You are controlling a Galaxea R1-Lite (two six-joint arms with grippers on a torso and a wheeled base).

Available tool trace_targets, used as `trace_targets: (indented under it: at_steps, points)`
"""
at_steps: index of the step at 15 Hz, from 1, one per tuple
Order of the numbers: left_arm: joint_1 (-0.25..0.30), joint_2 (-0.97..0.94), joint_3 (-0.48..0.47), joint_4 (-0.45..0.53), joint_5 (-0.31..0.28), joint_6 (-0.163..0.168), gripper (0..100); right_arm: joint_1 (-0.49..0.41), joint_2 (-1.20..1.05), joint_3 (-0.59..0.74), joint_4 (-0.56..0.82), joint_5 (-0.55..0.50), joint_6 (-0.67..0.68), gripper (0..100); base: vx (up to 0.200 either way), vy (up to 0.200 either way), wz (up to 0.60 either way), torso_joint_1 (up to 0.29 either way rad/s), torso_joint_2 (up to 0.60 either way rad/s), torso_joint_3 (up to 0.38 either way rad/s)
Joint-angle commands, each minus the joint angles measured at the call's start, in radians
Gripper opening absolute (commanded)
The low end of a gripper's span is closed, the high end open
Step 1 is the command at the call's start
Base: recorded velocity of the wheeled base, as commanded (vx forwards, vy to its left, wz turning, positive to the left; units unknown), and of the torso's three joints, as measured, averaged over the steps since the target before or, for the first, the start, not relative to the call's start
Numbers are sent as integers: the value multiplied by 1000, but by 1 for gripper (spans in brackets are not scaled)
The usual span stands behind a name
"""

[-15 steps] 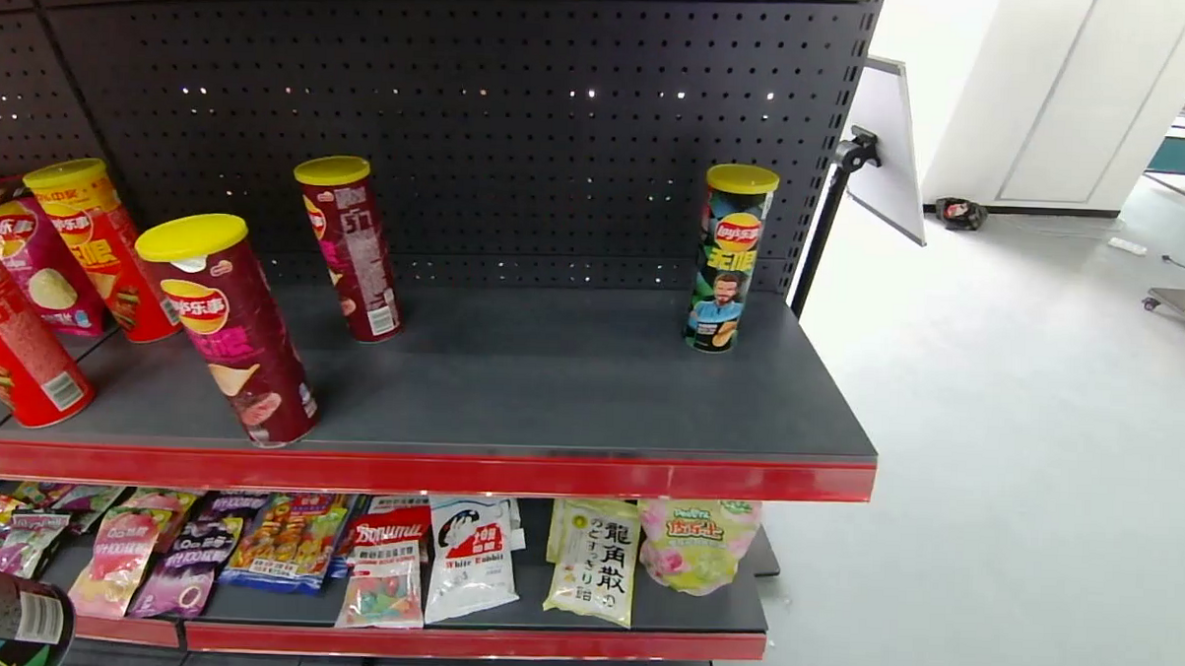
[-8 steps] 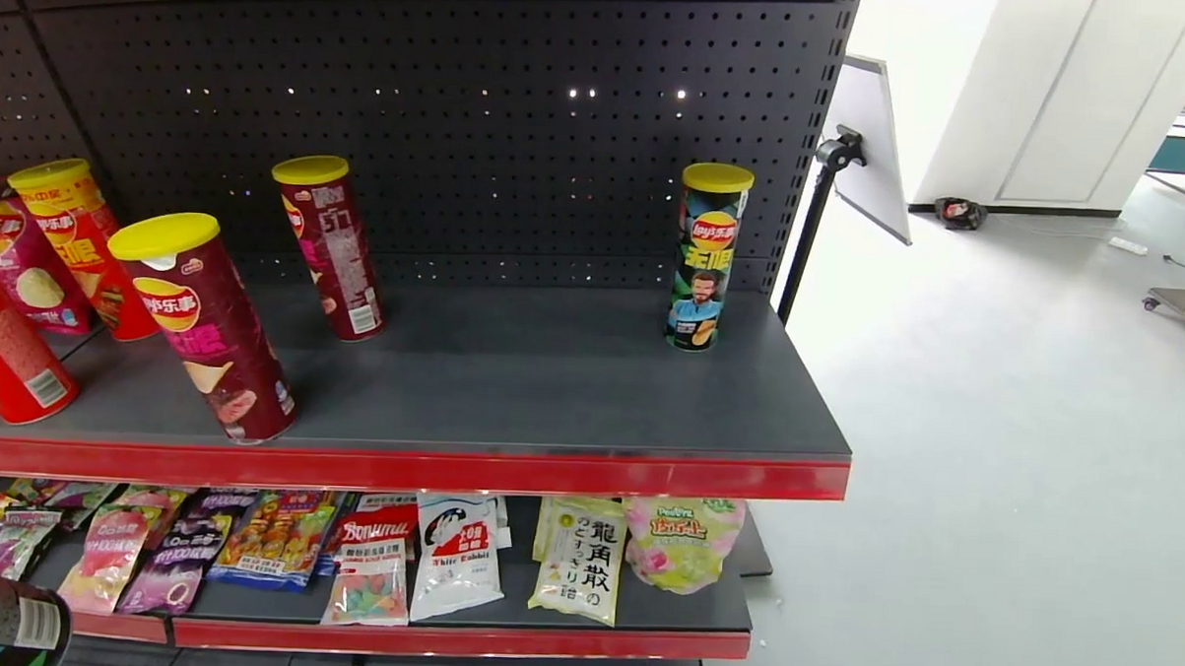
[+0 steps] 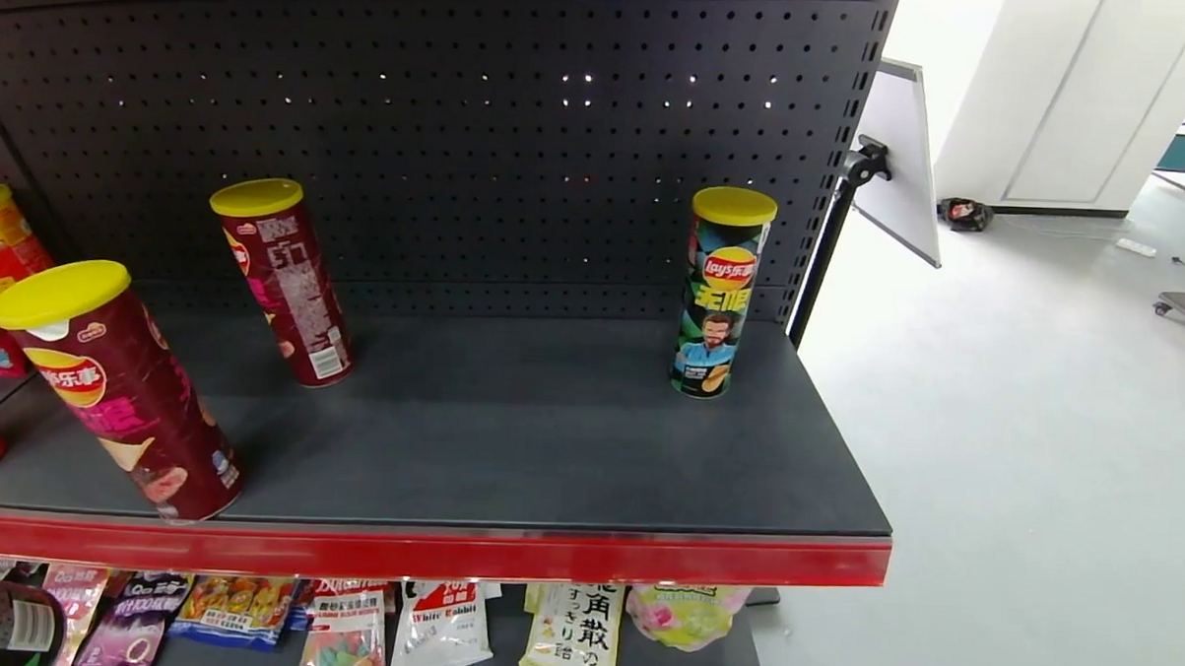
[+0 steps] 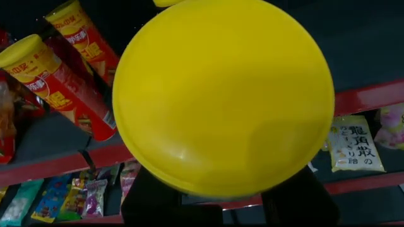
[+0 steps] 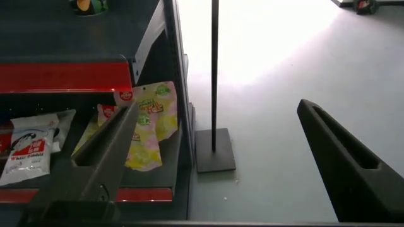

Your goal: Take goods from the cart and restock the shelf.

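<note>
The head camera has pushed in closer and the whole picture has shifted with it: the top shelf (image 3: 549, 450) now sits lower and bigger, while the cans on it keep their spots on the board. Down at 7 o'clock in the head view the held can (image 3: 1, 628) pokes in at the corner. On the left wrist view its yellow lid (image 4: 224, 94) looms large, and the left gripper (image 4: 233, 203) is clamped on the body below, a dark finger on either side. The right gripper (image 5: 218, 107) hangs with its fingers spread wide and nothing between them, facing the shelf's end and the grey floor (image 5: 284, 75). On the board, a green can (image 3: 722, 293) stands upright toward 3 o'clock, a maroon can (image 3: 284, 283) stands at the back toward 10 o'clock, and a second maroon can (image 3: 117, 395) is at the front edge at 9 o'clock. Snack bags (image 3: 444, 629) lie on the lower shelf (image 3: 739, 659) at 6 o'clock.
</note>
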Motion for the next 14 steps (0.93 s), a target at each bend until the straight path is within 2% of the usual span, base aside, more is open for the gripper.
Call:
trace_targets:
  at_steps: [1, 3, 4, 5, 6, 7, 8, 11, 12, 14]
  points:
    - [-37, -43, 5, 10, -11, 0, 0, -1, 0, -1, -1, 2, -2, 100, 0, 0, 0, 0, 0, 0]
    - [-44, -53, 5, 14, -27, -3, 0, 1, 0, -1, -1, 3, -3, 100, 0, 0, 0, 0, 0, 0]
    - [-60, -65, 3, 16, -62, -34, 0, 1, 0, -1, -1, 3, -5, 100, 0, 0, 0, 0, 0, 0]
    - [-66, -71, -5, 13, -93, -104, 0, 1, 0, -1, 1, 14, -2, 100, 0, 0, 0, 0, 0, 0]
    - [-67, -70, -11, 10, -150, -174, 0, 1, 0, -3, 1, 39, -3, 100, 0, 0, 0, 0, 0, 0]
    - [-67, -70, -11, 10, -150, -174, 0, 1, 0, -3, 1, 39, -3, 100, 0, 0, 0, 0, 0, 0]
    - [-67, -65, 2, 13, -223, -209, 0, 1, 0, -3, -1, 52, -8, 100, 0, 0, 0, 0, 0, 0]
    - [-64, -43, 2, 34, -223, -226, 0, 1, 0, -4, -2, 103, -49, 100, 0, 0, 0, 0, 0, 0]
    - [-66, -4, -14, 27, -223, -281, 0, 1, 0, -4, -2, 112, -57, 100, 0, 0, 0, 0, 0, 0]
    - [-66, 59, -34, 25, -231, -290, 0, 1, 0, -15, -2, 121, -54, 100, 0, 0, 0, 0, 0, 0]
